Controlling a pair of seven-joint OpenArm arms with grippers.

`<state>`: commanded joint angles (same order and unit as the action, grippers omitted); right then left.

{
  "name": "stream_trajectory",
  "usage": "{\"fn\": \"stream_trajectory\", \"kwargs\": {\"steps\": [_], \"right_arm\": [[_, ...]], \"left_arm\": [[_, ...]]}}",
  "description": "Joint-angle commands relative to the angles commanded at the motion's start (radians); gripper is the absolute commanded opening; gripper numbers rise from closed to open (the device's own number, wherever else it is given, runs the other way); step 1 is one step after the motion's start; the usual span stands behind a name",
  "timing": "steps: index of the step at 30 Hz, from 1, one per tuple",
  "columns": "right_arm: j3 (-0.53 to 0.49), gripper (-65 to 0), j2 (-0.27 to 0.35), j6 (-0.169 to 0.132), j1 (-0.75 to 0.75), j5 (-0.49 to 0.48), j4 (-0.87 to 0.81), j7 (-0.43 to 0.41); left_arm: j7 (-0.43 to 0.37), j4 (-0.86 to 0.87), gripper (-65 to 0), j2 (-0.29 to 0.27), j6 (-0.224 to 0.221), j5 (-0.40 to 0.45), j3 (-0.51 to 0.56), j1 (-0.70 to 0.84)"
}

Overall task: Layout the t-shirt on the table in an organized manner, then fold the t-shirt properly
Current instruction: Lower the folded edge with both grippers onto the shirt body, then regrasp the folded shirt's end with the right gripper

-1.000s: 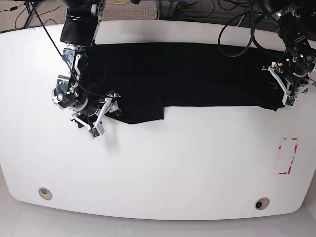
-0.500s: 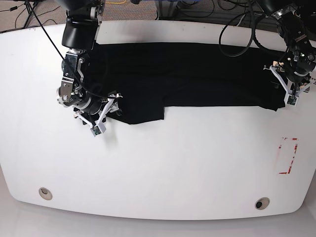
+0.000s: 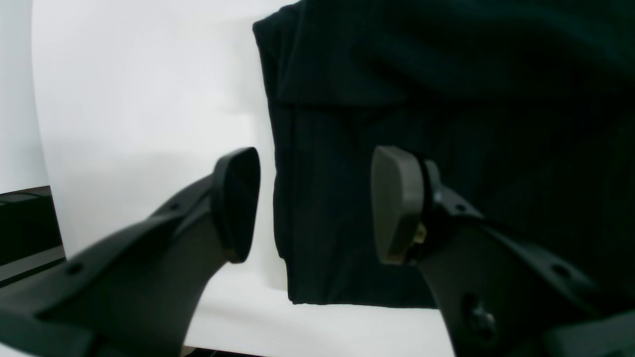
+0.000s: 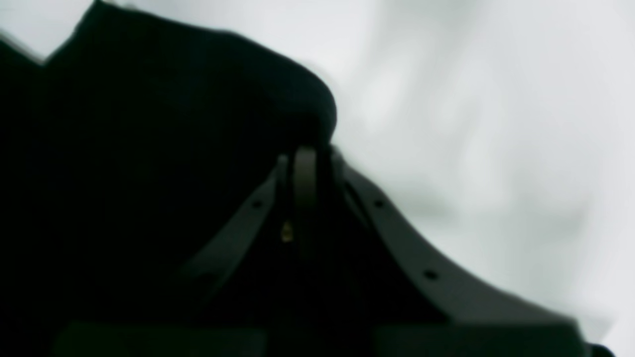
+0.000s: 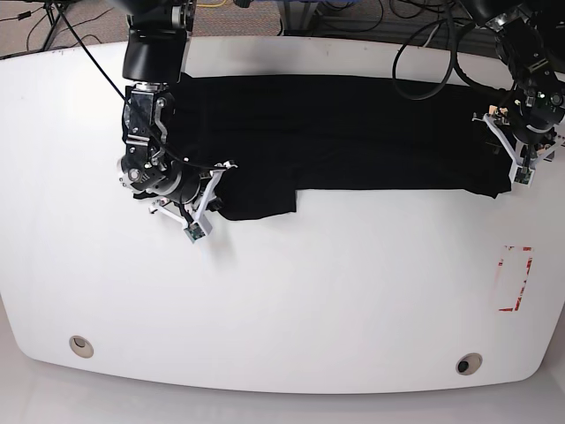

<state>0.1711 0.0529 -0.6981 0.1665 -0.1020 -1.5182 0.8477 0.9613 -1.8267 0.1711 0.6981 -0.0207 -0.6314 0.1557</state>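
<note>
The right gripper looks closed on the shirt's edge at four o'clock; tugging could skew it. The left gripper gapes wide, empty.

Two jointed arms, black with silvery-grey metal parts; small pale screws dot the dark housings. Black cables loop alongside. Grippers bear dark, tapered, round-edged fingers.

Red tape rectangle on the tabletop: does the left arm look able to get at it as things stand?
Probably yes: the left claw is open and holds nothing, and in the base view only bare tabletop lies between it and the red tape rectangle.
</note>
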Motion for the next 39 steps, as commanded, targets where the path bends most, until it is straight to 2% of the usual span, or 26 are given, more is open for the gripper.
{"fn": "stream_trajectory", "kwargs": {"steps": [3,7,12,17,19,22,26,28,35,37,39], "right_arm": [[0.0,-65.0,-0.031,0.0,-0.008,-0.008,-0.064,0.051],[0.0,-65.0,-0.043,0.0,-0.029,-0.044,-0.18,0.189],[0.0,-65.0,-0.051,0.0,-0.071,-0.172,-0.284,0.325],[-0.002,-65.0,-0.044,0.0,-0.129,-0.351,-0.361,0.471],[-0.002,-65.0,-0.021,0.0,-0.158,-0.439,-0.381,0.508],[-0.032,-65.0,0.009,0.0,-0.19,-0.559,-0.394,0.535],[-0.129,-65.0,0.091,0.0,-0.23,-0.733,-0.396,0.542],[-0.161,-65.0,0.115,0.0,-0.239,-0.772,-0.394,0.542],[-0.276,-64.2,0.198,0.0,-0.261,-0.792,-0.394,0.545],[-0.311,-60.7,0.222,0.0,-0.264,-0.793,-0.394,0.545],[-0.333,-49.9,0.247,0.0,-0.267,-0.793,-0.397,0.545]], "left_arm": [[0.0,0.0,-31.1,0.0,0.0,0.0,0.0,0.0],[0.0,0.0,-31.1,0.0,0.0,0.002,0.002,0.0],[-0.002,0.002,-31.1,0.0,0.0,0.003,0.002,0.0],[-0.002,0.003,-31.1,0.0,0.0,0.003,0.003,-0.002],[-0.002,0.003,-31.1,0.0,0.0,0.003,0.003,-0.002],[-0.002,0.003,-31.1,0.0,0.0,0.003,0.003,-0.002],[-0.002,0.005,-31.1,0.0,0.0,0.005,0.005,-0.003],[-0.002,0.005,-31.1,0.0,0.0,0.005,0.005,-0.003],[-0.002,0.005,-31.1,0.0,0.0,0.005,0.005,-0.003],[-0.002,0.005,-31.1,0.0,0.0,0.005,0.005,-0.003],[-0.002,0.005,-31.1,0.0,0.0,0.005,0.005,-0.002]]}}
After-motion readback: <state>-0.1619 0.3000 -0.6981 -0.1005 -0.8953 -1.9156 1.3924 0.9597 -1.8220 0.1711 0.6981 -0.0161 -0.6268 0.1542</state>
